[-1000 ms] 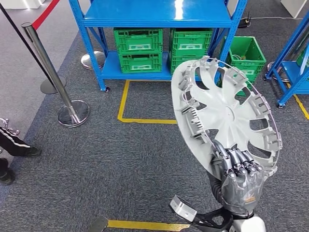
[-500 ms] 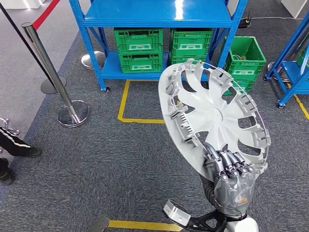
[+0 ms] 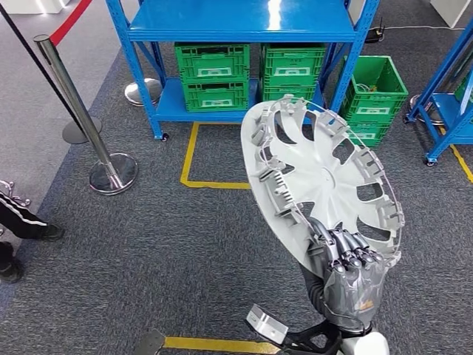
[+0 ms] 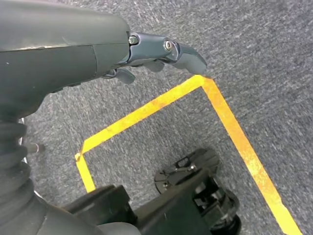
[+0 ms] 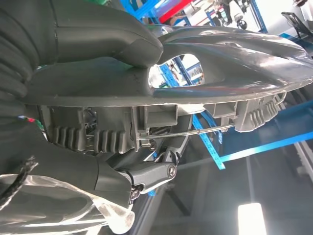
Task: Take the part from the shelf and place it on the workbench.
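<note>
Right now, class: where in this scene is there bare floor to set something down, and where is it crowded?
Bare carpet lies between the stanchion base and the right hand holding the wheel cover. Under the blue shelf, green crates crowd the space.

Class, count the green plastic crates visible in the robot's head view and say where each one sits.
At least 5: four on the blue shelf's bottom level, two stacked left, two stacked right; at least one on the floor beside it. Others may be hidden.
</note>
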`<state>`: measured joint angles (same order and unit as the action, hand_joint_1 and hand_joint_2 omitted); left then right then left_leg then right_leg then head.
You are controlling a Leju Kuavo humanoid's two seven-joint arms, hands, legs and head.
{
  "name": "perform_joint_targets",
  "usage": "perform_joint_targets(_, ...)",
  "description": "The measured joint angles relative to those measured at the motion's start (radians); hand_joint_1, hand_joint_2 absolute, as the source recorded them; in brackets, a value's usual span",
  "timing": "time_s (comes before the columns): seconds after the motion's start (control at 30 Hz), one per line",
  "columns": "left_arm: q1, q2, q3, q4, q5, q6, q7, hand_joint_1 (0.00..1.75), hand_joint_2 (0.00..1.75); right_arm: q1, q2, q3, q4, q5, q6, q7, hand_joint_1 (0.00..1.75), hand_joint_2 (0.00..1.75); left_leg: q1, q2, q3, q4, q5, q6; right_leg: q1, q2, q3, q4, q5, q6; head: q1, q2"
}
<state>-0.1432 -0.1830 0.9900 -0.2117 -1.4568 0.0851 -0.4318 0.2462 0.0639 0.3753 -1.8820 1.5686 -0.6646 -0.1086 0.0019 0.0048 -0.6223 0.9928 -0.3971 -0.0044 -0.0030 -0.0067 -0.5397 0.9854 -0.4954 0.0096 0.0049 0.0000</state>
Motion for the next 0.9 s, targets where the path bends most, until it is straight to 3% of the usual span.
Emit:
perform_joint_targets(0.17, -0.001, 0.005, -0.014, 0.000, 0.007, 0.000, -0.001, 0.00, 1.75, -0.023, -0.041, 0.063, 0.000, 0.000, 0.000, 0.086, 1.75, 1.75, -0.002, 0.000, -0.003, 0.008, -0.005, 0.009, -0.002, 0.000, 0.001, 0.000, -0.001, 0.007, 0.000, 0.000)
perform_joint_targets(0.3, -0.002, 0.006, -0.022, 0.000, 0.012, 0.000, -0.001, 0.00, 1.75, -0.037, -0.069, 0.102, -0.008, 0.000, 0.000, 0.115, 1.75, 1.75, 0.001, 0.005, 0.003, -0.008, 0.002, 0.023, -0.005, 0.003, -0.004, 0.003, -0.010, 0.021, 0.000, 0.000)
perform_joint_targets(0.37, -0.003, 0.005, -0.025, 0.000, 0.013, 0.000, -0.001, 0.00, 1.75, -0.040, -0.081, 0.111, -0.013, 0.000, 0.000, 0.116, 1.75, 1.75, 0.007, 0.013, 0.008, -0.024, 0.009, 0.031, -0.007, 0.005, -0.037, 0.070, -0.058, 0.031, 0.002, 0.000)
perform_joint_targets(0.43, -0.003, 0.005, -0.029, 0.000, 0.015, 0.000, -0.001, 0.00, 1.75, -0.042, -0.091, 0.116, -0.014, 0.000, 0.000, 0.114, 1.75, 1.75, 0.007, 0.022, 0.007, -0.025, 0.010, 0.033, -0.012, 0.005, -0.099, 0.202, -0.126, 0.040, 0.003, 0.000)
perform_joint_targets(0.47, -0.002, 0.005, -0.031, 0.000, 0.016, 0.000, -0.001, 0.00, 1.75, -0.042, -0.095, 0.118, -0.014, 0.000, 0.000, 0.114, 1.75, 1.75, 0.007, 0.028, 0.006, -0.024, 0.010, 0.033, -0.015, 0.005, -0.123, 0.255, -0.144, 0.045, 0.003, 0.000)
perform_joint_targets(0.5, -0.002, 0.005, -0.034, 0.000, 0.016, -0.001, -0.001, 0.00, 1.75, -0.042, -0.098, 0.119, -0.014, 0.000, 0.000, 0.114, 1.75, 1.75, 0.008, 0.034, 0.005, -0.024, 0.010, 0.031, -0.018, 0.004, -0.130, 0.273, -0.142, 0.049, 0.003, 0.000)
perform_joint_targets(0.53, -0.001, 0.005, -0.036, 0.000, 0.017, -0.001, -0.001, 0.00, 1.75, -0.041, -0.101, 0.120, -0.014, 0.000, 0.000, 0.113, 1.75, 1.75, 0.010, 0.040, 0.004, -0.022, 0.010, 0.028, -0.021, 0.002, -0.116, 0.249, -0.121, 0.053, 0.003, 0.000)
perform_joint_targets(0.6, -0.002, 0.006, -0.038, 0.000, 0.018, -0.003, -0.001, 0.00, 1.75, -0.042, -0.104, 0.121, -0.014, 0.000, 0.000, 0.113, 1.75, 1.75, 0.014, 0.052, 0.002, -0.013, 0.007, 0.016, -0.027, -0.026, -0.043, 0.114, -0.060, 0.061, 0.004, 0.000)
perform_joint_targets(0.67, -0.001, 0.007, -0.039, -0.001, 0.019, -0.005, -0.002, 0.00, 1.75, -0.045, -0.105, 0.123, -0.016, 0.000, 0.000, 0.113, 1.75, 1.75, 0.013, 0.063, 0.001, 0.001, 0.001, -0.001, -0.027, -0.053, 0.007, 0.018, -0.029, 0.052, 0.003, 0.000)
perform_joint_targets(0.7, -0.001, 0.009, -0.039, -0.002, 0.019, -0.005, -0.002, 0.00, 1.75, -0.047, -0.106, 0.124, -0.017, 0.000, 0.000, 0.113, 1.75, 1.75, 0.012, 0.069, 0.003, 0.005, 0.000, -0.009, -0.025, -0.056, 0.009, 0.009, -0.030, 0.043, 0.003, 0.000)
perform_joint_targets(0.77, -0.001, 0.009, -0.040, -0.002, 0.021, -0.005, -0.003, 0.00, 1.75, -0.047, -0.106, 0.126, -0.019, 0.000, 0.000, 0.113, 1.75, 1.75, 0.014, 0.082, 0.006, 0.007, 0.000, -0.021, -0.023, -0.036, 0.002, 0.017, -0.025, 0.021, 0.001, 0.000)
perform_joint_targets(0.8, -0.001, 0.009, -0.040, -0.002, 0.021, -0.005, -0.003, 0.00, 1.75, -0.047, -0.107, 0.127, -0.020, 0.000, 0.000, 0.113, 1.75, 1.75, 0.017, 0.076, 0.005, 0.013, -0.009, -0.027, -0.023, -0.027, 0.001, 0.018, -0.021, 0.012, 0.002, 0.000)
perform_joint_targets(0.87, 0.000, 0.009, -0.040, -0.002, 0.021, -0.005, -0.004, 0.00, 1.75, -0.047, -0.107, 0.128, -0.021, 0.000, 0.000, 0.113, 1.75, 1.75, 0.021, 0.043, -0.016, 0.075, -0.064, -0.034, -0.023, -0.008, 0.000, 0.019, -0.011, -0.004, 0.000, 0.000)
perform_joint_targets(0.9, 0.002, 0.010, -0.040, -0.002, 0.021, -0.005, -0.005, 0.00, 1.75, -0.048, -0.107, 0.128, -0.021, 0.000, 0.000, 0.113, 1.75, 1.75, 0.021, 0.022, -0.039, 0.139, -0.107, -0.035, -0.022, 0.002, -0.002, 0.019, -0.007, -0.010, 0.000, 0.000)
